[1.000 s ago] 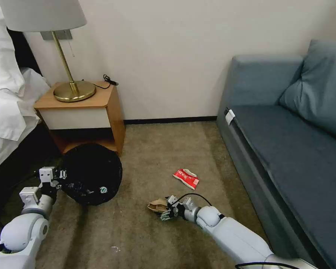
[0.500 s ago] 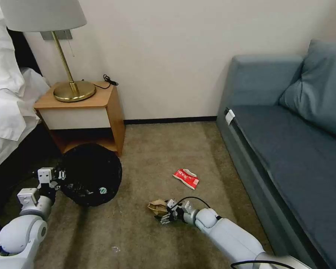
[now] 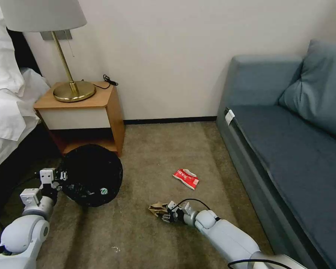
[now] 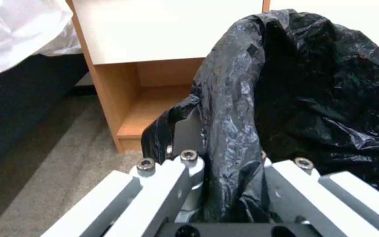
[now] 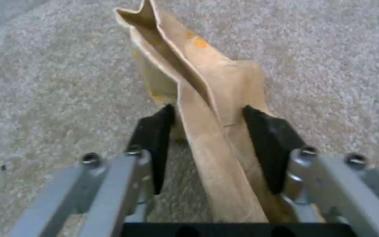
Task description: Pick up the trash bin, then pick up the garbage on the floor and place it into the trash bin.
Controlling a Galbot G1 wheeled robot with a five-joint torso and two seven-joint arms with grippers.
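Closing the right gripper's pads around the crumpled brown paper wrapper on the carpet, we are also clamping the left gripper on the trash bin's black-bagged rim beside the nightstand. A red-and-white packet is lying nearby.

L gripper clamped on rim of trash bin, crinkly black bag bunched btwn its fingers. Wooden nightstand just behind bin; carpet below, white bedding at edge.
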